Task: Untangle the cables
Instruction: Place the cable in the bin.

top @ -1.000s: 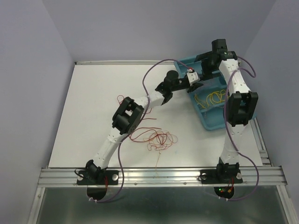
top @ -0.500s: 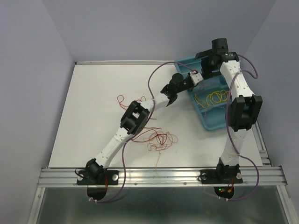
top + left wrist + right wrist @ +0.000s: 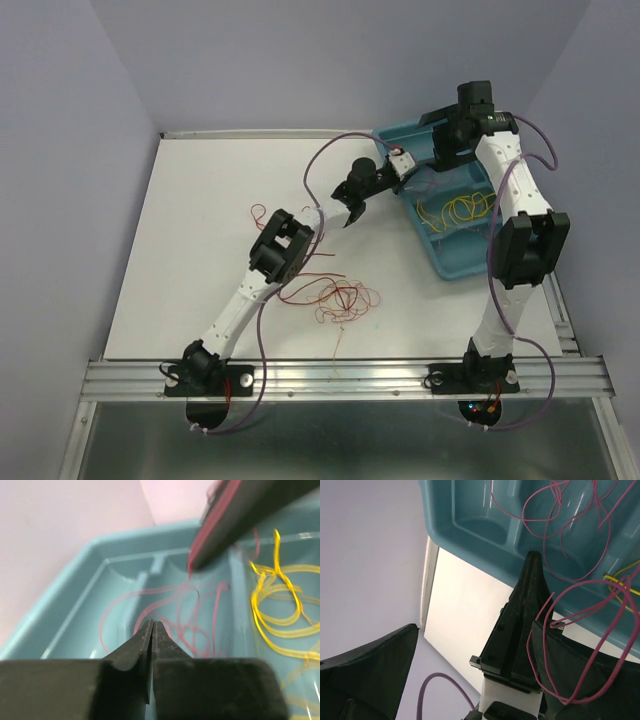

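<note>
The cables lie in several places. A red and orange tangle (image 3: 340,298) sits on the white table, and one red strand (image 3: 262,213) lies further left. Yellow cables (image 3: 455,208) and red cables (image 3: 192,615) lie in compartments of the teal tray (image 3: 452,262). My left gripper (image 3: 152,625) is shut just above the red cables, with nothing seen between its jaws. My right gripper (image 3: 475,627) stands wide open over the tray's far corner, astride the left gripper (image 3: 525,625). A red cable loop (image 3: 545,672) hangs hooked over its right finger (image 3: 585,680).
The tray's rim (image 3: 470,535) meets the table's back edge beside the purple wall (image 3: 300,60). Both arms crowd over the tray's far left corner. A thick purple arm cable (image 3: 320,165) arcs above the table. An aluminium rail (image 3: 340,375) runs along the near edge.
My left gripper has gone from partly open to shut and drawn slightly back left from the tray. The right arm's elbow has swung a little right; its jaws stay wide.
</note>
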Controlling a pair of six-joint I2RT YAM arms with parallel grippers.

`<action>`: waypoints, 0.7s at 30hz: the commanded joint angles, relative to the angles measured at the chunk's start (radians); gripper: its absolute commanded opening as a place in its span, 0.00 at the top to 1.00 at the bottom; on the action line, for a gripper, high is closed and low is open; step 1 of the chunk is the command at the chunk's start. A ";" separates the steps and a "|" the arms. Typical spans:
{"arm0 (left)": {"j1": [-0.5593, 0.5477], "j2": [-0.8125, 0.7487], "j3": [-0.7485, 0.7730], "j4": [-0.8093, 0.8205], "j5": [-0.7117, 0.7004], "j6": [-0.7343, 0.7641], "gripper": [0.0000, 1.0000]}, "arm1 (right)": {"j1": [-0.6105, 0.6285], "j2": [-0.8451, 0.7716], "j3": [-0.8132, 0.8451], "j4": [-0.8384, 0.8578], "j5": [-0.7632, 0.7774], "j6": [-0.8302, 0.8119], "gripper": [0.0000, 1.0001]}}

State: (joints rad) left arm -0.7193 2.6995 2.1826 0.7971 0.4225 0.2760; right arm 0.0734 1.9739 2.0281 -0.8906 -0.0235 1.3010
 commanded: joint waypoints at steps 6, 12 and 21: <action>0.021 -0.231 -0.262 0.290 0.185 -0.032 0.61 | -0.006 0.036 0.066 -0.002 -0.015 0.000 0.00; 0.020 -0.221 -0.271 0.411 0.310 -0.032 0.28 | -0.006 0.029 0.055 -0.002 0.000 0.003 0.00; -0.005 -0.195 -0.198 0.376 0.259 0.043 0.43 | -0.006 0.048 0.055 -0.001 -0.016 0.006 0.00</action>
State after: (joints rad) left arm -0.7139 2.5595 1.9202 1.1210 0.6838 0.2821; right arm 0.0723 2.0148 2.0327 -0.8917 -0.0341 1.3018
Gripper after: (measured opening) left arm 0.632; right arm 0.999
